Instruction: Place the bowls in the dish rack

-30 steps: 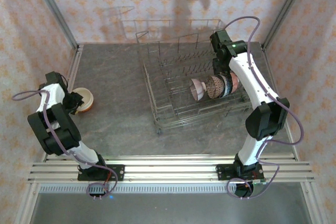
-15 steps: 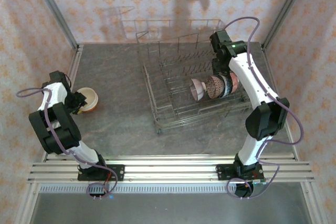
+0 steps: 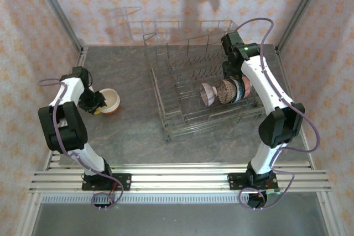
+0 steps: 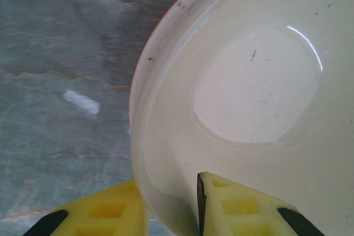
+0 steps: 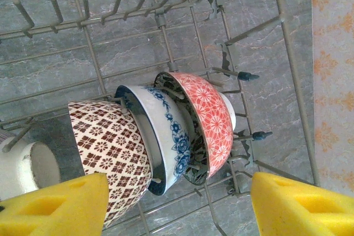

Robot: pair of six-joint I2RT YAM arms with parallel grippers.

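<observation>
Cream-inside, orange-outside bowl [image 3: 109, 99], brown & white diamond-patt. bowl [image 5: 110, 142], white bowl [image 5: 166, 131] w/ blue florals, coral bowl [image 5: 210, 111] w/ white flower lattice, grey wire rack [image 3: 182, 89], grey marbled surface [image 3: 133, 75]

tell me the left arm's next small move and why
Probably carry the bowl rightward toward the rack. The left gripper has one finger on each side of its rim, so it looks held, and the rack has room left of the loaded bowls.
</observation>
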